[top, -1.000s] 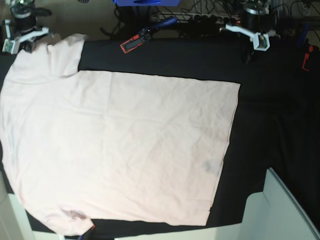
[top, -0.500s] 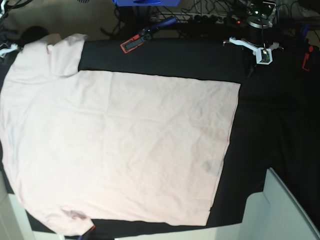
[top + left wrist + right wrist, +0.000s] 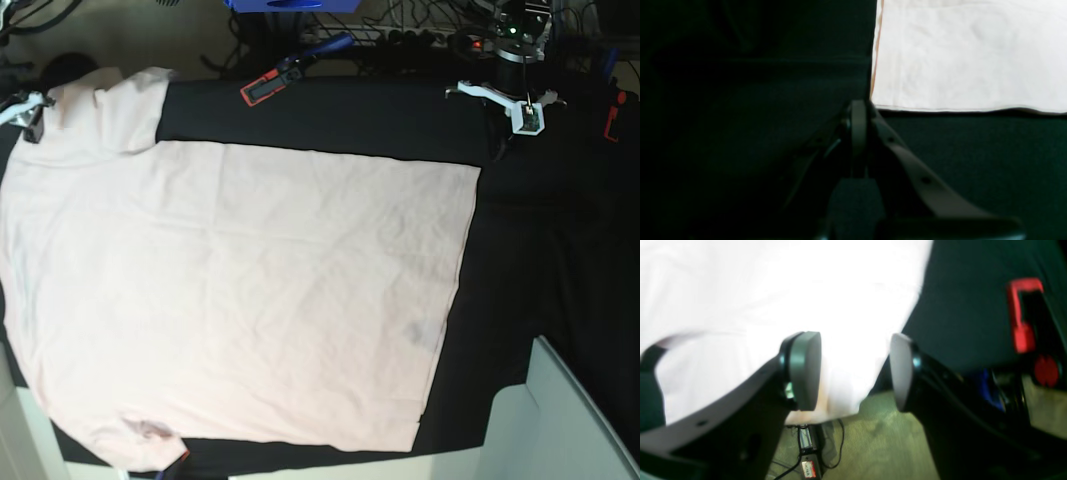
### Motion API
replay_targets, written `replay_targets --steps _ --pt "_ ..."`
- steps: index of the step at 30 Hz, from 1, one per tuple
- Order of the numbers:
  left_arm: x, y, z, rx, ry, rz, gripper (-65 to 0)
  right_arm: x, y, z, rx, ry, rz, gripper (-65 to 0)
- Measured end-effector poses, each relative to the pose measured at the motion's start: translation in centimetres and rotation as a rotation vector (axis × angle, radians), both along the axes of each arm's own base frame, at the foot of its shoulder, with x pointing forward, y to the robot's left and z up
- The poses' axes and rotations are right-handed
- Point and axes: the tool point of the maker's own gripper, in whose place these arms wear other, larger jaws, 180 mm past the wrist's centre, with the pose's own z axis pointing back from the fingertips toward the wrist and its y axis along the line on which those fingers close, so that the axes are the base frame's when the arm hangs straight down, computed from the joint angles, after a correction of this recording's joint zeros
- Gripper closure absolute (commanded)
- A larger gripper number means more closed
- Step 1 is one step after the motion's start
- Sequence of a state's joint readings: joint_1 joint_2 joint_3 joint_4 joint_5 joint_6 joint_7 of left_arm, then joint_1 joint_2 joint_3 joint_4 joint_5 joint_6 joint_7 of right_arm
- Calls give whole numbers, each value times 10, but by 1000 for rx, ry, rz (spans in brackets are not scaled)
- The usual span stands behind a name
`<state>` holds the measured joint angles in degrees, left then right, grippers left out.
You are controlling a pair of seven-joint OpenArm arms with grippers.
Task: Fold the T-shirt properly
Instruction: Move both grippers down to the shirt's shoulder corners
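Note:
The pale pink T-shirt (image 3: 230, 290) lies spread flat, plain side up, on the black table cloth (image 3: 540, 250), one sleeve (image 3: 110, 105) pointing to the far left corner. At the left edge my right gripper (image 3: 24, 108) sits just off that sleeve. In the right wrist view it (image 3: 853, 370) is open, with the sleeve's edge (image 3: 840, 340) below and nothing between the pads. My left gripper (image 3: 500, 135) hovers at the far right over bare cloth. Its wrist view shows it (image 3: 858, 110) shut and empty, tips just short of the T-shirt's hem corner (image 3: 880, 100).
A red and blue clamp (image 3: 272, 85) grips the table's far edge, and a red clamp (image 3: 613, 120) sits at the far right. A white panel (image 3: 570, 420) rises at the near right corner. Cables and floor (image 3: 873, 446) lie beyond the table's far edge.
My right gripper has drawn back left off the sleeve and opened its jaws. The left arm has swung slightly right and stays shut. The T-shirt lies as before.

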<state>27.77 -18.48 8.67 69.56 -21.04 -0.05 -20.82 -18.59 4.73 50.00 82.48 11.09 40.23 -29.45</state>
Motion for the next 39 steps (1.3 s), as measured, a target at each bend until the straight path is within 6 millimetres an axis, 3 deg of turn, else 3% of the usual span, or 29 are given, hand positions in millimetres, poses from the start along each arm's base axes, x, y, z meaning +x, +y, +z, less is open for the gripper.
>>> replay_targets --steps 5,8,12,18,33,39 --pt "9 1 -7 -1 50 8 0 -5 0 -9 22 20 -20 -486" --pt "11 1 -11 -1 74 12 0 -6 -8 -13 42 5 -69 -486" --pt "16 2 -8 0 62 11 0 -8 -33 -25 69 26 -132 -486" --pt "17 1 -8 -3 57 13 0 -24 -54 -40 112 65 -208 -486" --pt "15 0 -9 -4 62 12 0 -8 -46 -49 164 28 -212 -486" --pt "16 -1 -9 -6 58 13 0 15 -21 -48 224 -27 -160 -486"
